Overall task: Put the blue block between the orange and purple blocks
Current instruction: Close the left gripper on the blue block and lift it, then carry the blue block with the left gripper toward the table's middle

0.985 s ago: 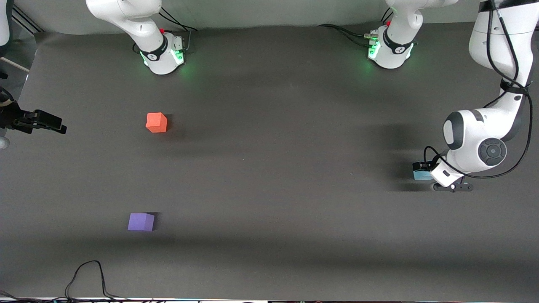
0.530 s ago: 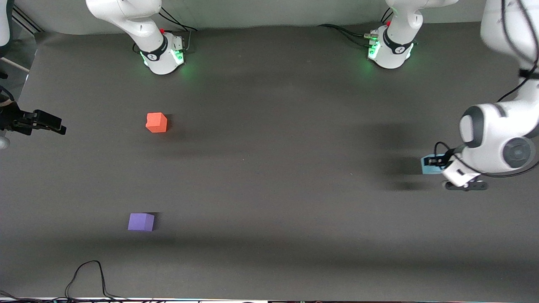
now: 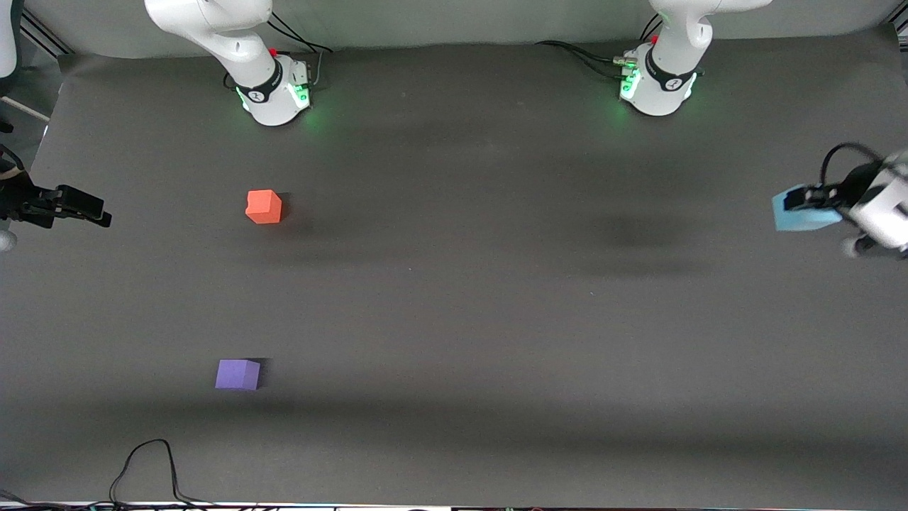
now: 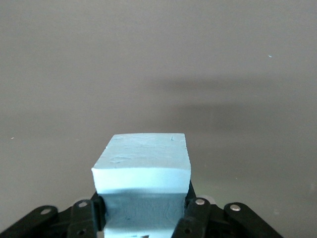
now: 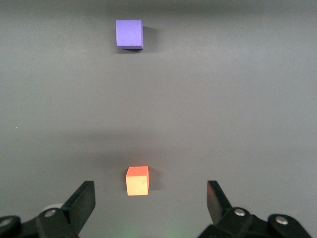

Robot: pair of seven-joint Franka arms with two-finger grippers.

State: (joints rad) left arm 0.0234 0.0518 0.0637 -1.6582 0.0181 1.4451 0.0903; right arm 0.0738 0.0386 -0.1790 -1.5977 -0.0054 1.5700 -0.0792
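L hand [image 3: 816,206] pinches blue block [image 3: 801,211], up over surface [image 3: 454,298] at L arm's end. R hand [image 5: 148,203] waits, fingers spread, over orange block [image 3: 264,206]; purple block [image 3: 237,374] nearer the camera.

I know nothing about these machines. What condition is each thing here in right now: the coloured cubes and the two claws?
Light sky-blue foam cube: clamped in the left gripper, lifted off the dark table.
Orange-red matte cube: resting on the table, untouched.
Violet-purple matte cube: resting on the table, nearer the front camera than the orange one.
Left gripper: shut on the blue cube, over the left arm's end of the table.
Right gripper: open, empty, waiting.
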